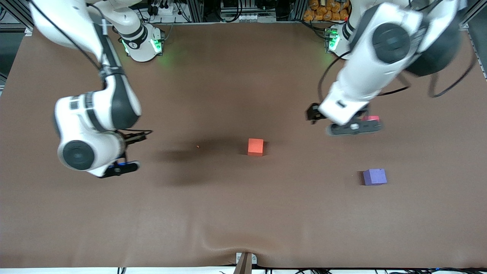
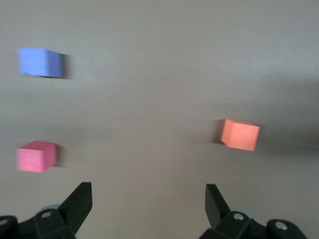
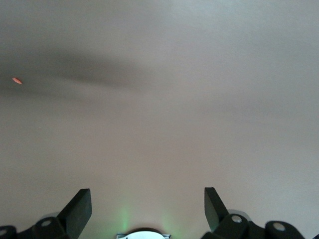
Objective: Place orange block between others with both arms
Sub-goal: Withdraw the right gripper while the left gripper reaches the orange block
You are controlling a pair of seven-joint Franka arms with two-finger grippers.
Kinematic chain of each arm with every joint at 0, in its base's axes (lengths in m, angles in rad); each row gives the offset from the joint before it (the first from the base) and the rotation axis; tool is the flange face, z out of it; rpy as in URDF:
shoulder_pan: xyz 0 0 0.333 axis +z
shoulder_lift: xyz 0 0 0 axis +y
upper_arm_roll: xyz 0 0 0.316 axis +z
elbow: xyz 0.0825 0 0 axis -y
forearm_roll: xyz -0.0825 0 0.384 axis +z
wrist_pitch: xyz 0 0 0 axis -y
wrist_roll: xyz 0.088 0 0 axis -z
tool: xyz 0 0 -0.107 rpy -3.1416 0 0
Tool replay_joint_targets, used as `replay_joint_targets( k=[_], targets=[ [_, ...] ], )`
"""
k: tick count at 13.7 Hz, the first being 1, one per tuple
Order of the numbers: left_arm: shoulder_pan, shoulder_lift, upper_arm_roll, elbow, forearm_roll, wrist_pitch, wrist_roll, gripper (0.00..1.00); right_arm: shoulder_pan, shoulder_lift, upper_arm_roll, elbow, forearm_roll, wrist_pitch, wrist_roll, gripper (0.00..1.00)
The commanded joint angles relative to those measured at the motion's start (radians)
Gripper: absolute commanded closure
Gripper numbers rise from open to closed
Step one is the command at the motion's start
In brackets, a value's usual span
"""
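Purple-blue cube sits nearest you, orange block mid-table. Left gripper: fingers apart, empty, over bare mat beside pinkish-red cube. Right gripper: fingers apart, empty, over bare mat at its end.

The left arm largely hides the pinkish-red cube, which lies on the table well below it.

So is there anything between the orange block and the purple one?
No. In the front view, only bare brown table lies between the orange block and the purple block. The pink block sits farther up, partly hidden behind the left gripper.
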Motion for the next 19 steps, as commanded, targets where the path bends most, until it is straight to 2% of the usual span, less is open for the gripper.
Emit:
replay_joint_targets(
  k=[1,4,6,8,10,14,19],
  targets=[
    [-0.067,0.146,0.006,0.074,0.015,0.069,-0.089,0.0,-0.015,-0.153,0.016,-0.15,0.009,0.042,-0.011,0.0],
    [-0.115,0.257,0.006,0.076,0.013,0.17,-0.1,0.0,-0.058,-0.293,0.016,-0.334,0.009,0.213,-0.011,0.0],
    [-0.133,0.321,0.008,0.114,0.013,0.188,-0.109,0.0,-0.092,-0.339,0.015,-0.382,0.007,0.28,-0.031,0.0],
    [-0.167,0.393,0.011,0.183,0.011,0.199,-0.126,0.0,-0.141,-0.355,0.015,-0.376,0.007,0.284,-0.084,0.0],
    [-0.193,0.435,0.016,0.189,0.01,0.277,-0.196,0.0,-0.184,-0.376,0.015,-0.345,0.009,0.277,-0.086,0.0],
    [-0.218,0.479,0.016,0.186,0.011,0.322,-0.263,0.0,-0.183,-0.379,0.016,-0.157,0.007,0.118,-0.074,0.0],
    [-0.236,0.522,0.016,0.18,0.016,0.369,-0.191,0.0,-0.179,-0.439,0.019,-0.136,0.035,0.137,-0.068,0.0]
  ],
)
